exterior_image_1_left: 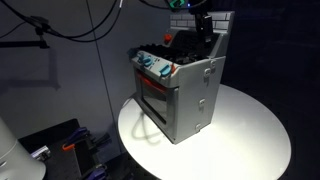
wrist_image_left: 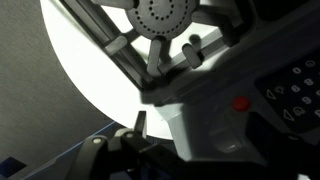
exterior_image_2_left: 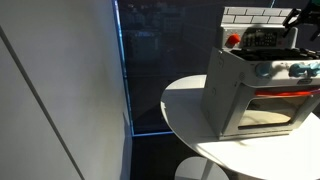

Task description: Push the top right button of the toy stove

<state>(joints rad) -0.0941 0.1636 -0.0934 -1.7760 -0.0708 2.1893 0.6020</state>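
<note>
The grey toy stove (exterior_image_1_left: 182, 92) stands on a round white table (exterior_image_1_left: 250, 125), with blue and red-orange knobs (exterior_image_1_left: 152, 66) above its windowed door. It also shows in an exterior view (exterior_image_2_left: 255, 90). Its white brick back wall (exterior_image_2_left: 250, 14) rises behind the dark top panel (exterior_image_1_left: 178, 47). My gripper (exterior_image_1_left: 202, 24) hangs over the back of the top panel, close to the back wall, and is also seen at the frame edge (exterior_image_2_left: 300, 18). The wrist view shows a red button (wrist_image_left: 240, 103) and the dark panel (wrist_image_left: 295, 95) very close. The jaws are dark and blurred.
The table edge (exterior_image_2_left: 185, 110) drops to a dark floor. A pale wall panel (exterior_image_2_left: 60, 90) fills one side. Cables (exterior_image_1_left: 60, 25) hang behind the table, and dark equipment (exterior_image_1_left: 55, 145) sits low beside it. A round burner grate (wrist_image_left: 160, 15) shows in the wrist view.
</note>
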